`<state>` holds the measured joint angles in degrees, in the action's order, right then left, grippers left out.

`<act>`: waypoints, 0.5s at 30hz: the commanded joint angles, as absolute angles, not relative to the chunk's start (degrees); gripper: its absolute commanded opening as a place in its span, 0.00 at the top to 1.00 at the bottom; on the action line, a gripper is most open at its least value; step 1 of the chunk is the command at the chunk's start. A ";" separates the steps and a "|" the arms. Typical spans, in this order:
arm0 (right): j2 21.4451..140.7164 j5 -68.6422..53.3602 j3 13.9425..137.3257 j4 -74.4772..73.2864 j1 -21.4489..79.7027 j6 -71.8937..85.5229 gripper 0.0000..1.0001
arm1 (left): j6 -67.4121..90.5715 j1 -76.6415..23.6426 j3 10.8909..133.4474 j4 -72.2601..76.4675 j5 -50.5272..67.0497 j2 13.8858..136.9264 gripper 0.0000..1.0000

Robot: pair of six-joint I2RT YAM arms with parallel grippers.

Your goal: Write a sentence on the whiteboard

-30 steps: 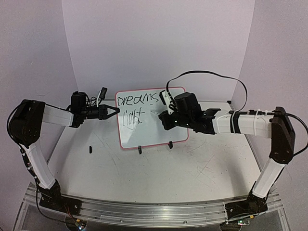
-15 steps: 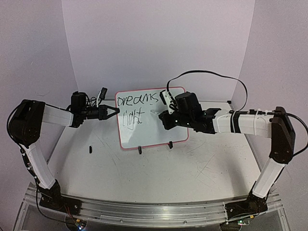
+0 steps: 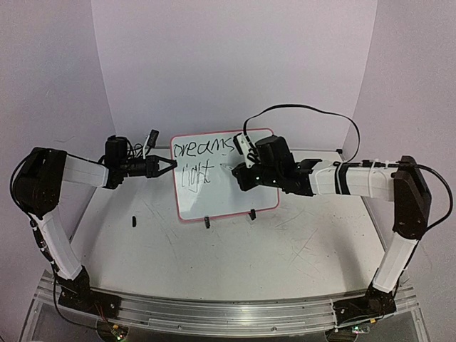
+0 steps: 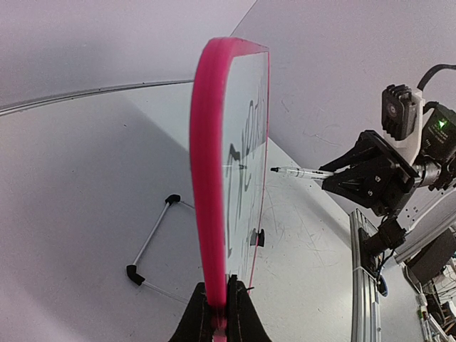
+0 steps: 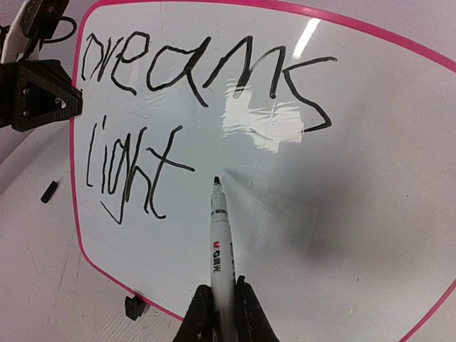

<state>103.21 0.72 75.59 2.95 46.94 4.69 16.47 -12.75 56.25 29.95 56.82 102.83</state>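
Top camera overhead-behind; both wrist cameras close, sharing whiteboard point(image 5: 342, 214).

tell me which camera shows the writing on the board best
Right wrist view: the writing faces the camera, large, reading "dreams" above "light". The top view shows it small. The left wrist view sees the board nearly edge-on, only squashed strokes.

The whiteboard point(image 3: 222, 194) stands on the table point(image 3: 235, 260).
The left gripper point(image 3: 169, 164) holds its left edge; the right gripper's point(image 5: 222, 296) marker point(image 5: 221, 242) ends right of the sentence's point(image 5: 165, 160) lower word.
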 commanded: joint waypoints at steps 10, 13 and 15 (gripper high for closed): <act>105.70 4.07 79.55 3.68 46.67 5.34 1.00 | 12.38 -13.11 57.99 28.56 51.81 102.74 1.00; 105.54 3.48 78.85 3.23 46.68 5.49 1.00 | 12.31 -13.20 58.12 28.49 51.77 102.79 1.00; 105.19 3.31 78.15 2.98 46.68 5.59 1.00 | 12.34 -13.15 58.23 28.45 51.96 102.96 1.00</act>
